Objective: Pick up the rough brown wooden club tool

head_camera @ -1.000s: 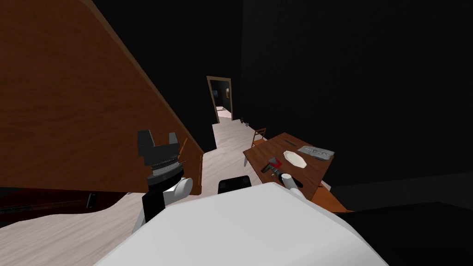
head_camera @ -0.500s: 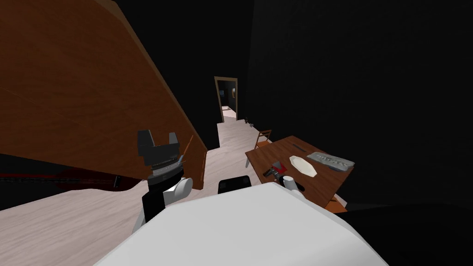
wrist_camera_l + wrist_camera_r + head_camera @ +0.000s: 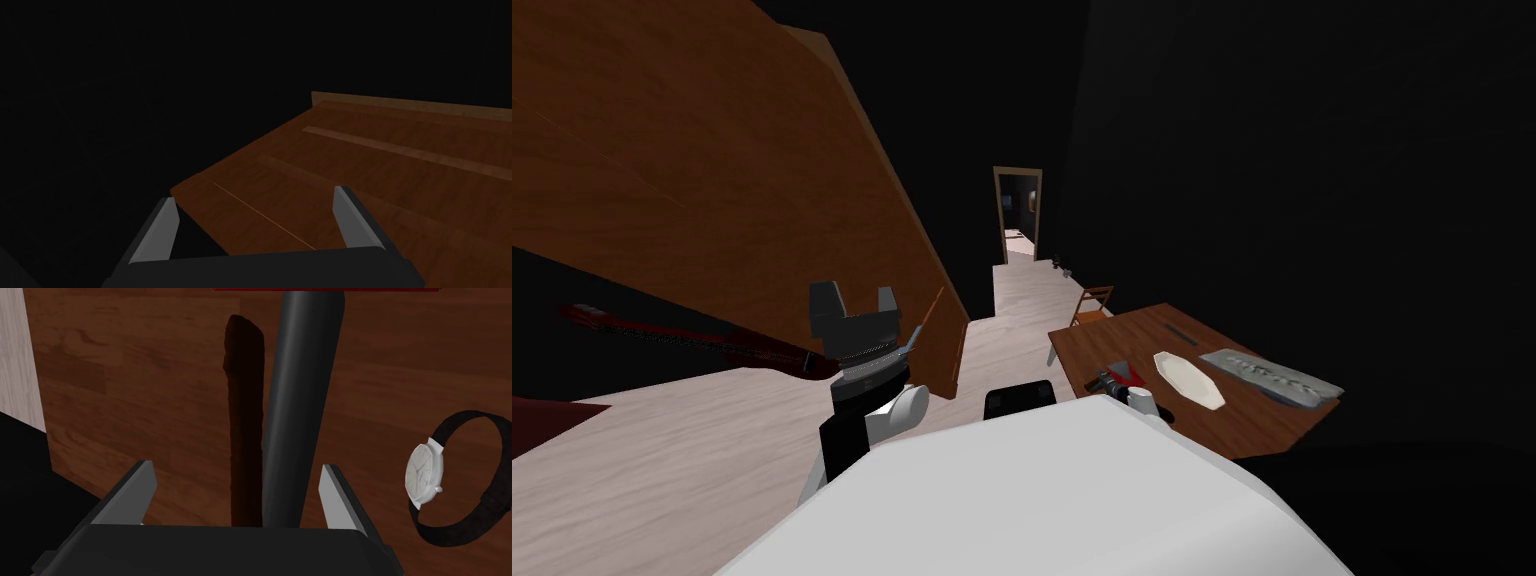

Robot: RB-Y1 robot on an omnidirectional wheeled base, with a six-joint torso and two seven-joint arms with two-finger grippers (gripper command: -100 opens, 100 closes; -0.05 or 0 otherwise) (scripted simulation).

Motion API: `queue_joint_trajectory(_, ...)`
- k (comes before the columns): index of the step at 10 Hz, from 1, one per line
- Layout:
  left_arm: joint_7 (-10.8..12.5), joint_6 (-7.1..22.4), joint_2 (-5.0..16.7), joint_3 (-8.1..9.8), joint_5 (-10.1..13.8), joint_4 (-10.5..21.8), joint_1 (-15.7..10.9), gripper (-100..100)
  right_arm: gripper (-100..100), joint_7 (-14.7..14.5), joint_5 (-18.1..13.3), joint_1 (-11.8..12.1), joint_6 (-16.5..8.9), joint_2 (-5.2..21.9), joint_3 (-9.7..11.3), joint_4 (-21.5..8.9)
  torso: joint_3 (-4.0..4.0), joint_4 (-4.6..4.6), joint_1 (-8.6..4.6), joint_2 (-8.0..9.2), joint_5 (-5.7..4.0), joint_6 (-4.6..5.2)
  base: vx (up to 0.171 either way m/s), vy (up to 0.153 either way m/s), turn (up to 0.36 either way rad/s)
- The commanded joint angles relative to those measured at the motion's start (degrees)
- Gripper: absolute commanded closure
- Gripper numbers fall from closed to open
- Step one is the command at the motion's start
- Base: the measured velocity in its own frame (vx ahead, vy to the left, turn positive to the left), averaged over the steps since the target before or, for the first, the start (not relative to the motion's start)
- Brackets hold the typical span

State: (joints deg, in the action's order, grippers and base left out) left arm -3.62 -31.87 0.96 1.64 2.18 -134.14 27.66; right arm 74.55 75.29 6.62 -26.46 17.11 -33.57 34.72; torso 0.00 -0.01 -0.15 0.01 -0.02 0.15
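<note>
The rough dark brown club [image 3: 243, 413] lies on the brown table [image 3: 125, 388], running straight away from my hand. My right gripper [image 3: 236, 466] hangs over its near end, open, with both the club and a thick black handle [image 3: 297, 398] between the fingers. The club lies close against the handle, and I cannot tell if they touch. That handle ends in a red head [image 3: 325, 289] at the far end. In the head view my right forearm [image 3: 1142, 398] reaches over the table's near corner beside the red-headed tool [image 3: 1117, 378]. My left gripper [image 3: 855, 297] is raised at my left, open and holding nothing.
A white-faced watch with a black strap [image 3: 425, 473] lies on the table beside my right fingers. A white plate [image 3: 1190, 378] and a grey tray [image 3: 1277, 375] lie farther along the table [image 3: 1132, 335]. A chair [image 3: 1092, 300] stands behind it. A big brown wooden panel [image 3: 712, 200] stands at my left.
The whole head view has swung, so I have turned: the table slid right and the doorway shifted right. A long red and dark thing shifted in view low at the left. My left arm kept its pose; my right arm shifted slightly right and down in the view.
</note>
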Motion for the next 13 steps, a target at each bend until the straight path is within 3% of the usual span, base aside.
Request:
queue_joint_trajectory(1,0.0,0.0,0.0,0.00,0.0,0.0,0.0,0,-100,1.6,-0.3,0.2,-0.7,0.0,0.0,0.1,0.00,0.00,0.00,0.00,0.00,0.00,0.001,-0.017,0.032)
queue_joint_trajectory(2,0.0,0.0,0.0,0.00,0.0,0.0,0.0,0,-100,1.0,-0.3,0.2,-0.4,0.1,0.0,0.1,-0.01,0.00,0.08,-0.02,0.02,0.00,0.001,-0.006,0.007)
queue_joint_trajectory(3,0.0,0.0,0.0,0.00,0.0,0.0,0.0,0,0,1.3,-0.3,0.2,-0.5,0.1,0.0,0.1,-0.02,-0.01,0.13,-0.03,0.03,0.00,0.000,0.000,0.000)
queue_joint_trajectory(4,0.0,0.0,0.0,0.00,0.0,0.0,0.0,0,-100,0.3,-0.7,-0.7,1.2,-1.7,0.1,-0.3,-0.02,-0.01,0.16,-0.03,0.03,0.00,0.010,-0.066,-0.049)
queue_joint_trajectory(7,0.0,0.0,0.0,0.00,0.0,0.0,0.0,0,-100,-0.3,-1.0,-1.3,2.3,-2.9,0.2,-0.7,-0.03,-0.01,-0.16,-0.06,-0.04,0.00,0.004,-0.080,-0.017)
queue_joint_trajectory(9,0.0,0.0,0.0,0.00,0.0,0.0,0.0,0,-100,-1.5,-1.6,-2.5,4.5,-5.3,0.3,-1.3,-0.03,-0.01,-0.03,-0.04,-0.01,0.00,0.001,-0.070,-0.046)
queue_joint_trajectory(10,0.0,0.0,0.0,0.00,0.0,0.0,0.0,0,-100,-0.9,-1.5,-2.2,3.9,-4.8,0.3,-1.1,-0.02,-0.01,-0.11,-0.04,-0.02,0.00,0.001,-0.038,0.004)
queue_joint_trajectory(11,0.0,0.0,0.0,0.00,0.0,0.0,0.0,0,100,-1.3,-1.4,-2.2,4.0,-4.8,0.2,-1.2,-0.02,-0.01,0.01,-0.03,0.00,0.00,0.000,-0.007,0.001)
queue_joint_trajectory(13,0.0,0.0,0.0,0.00,0.0,0.0,0.0,0,100,-1.3,-1.4,-2.2,4.0,-4.8,0.2,-1.2,-0.01,0.01,0.15,-0.02,0.02,0.00,0.000,0.000,0.000)
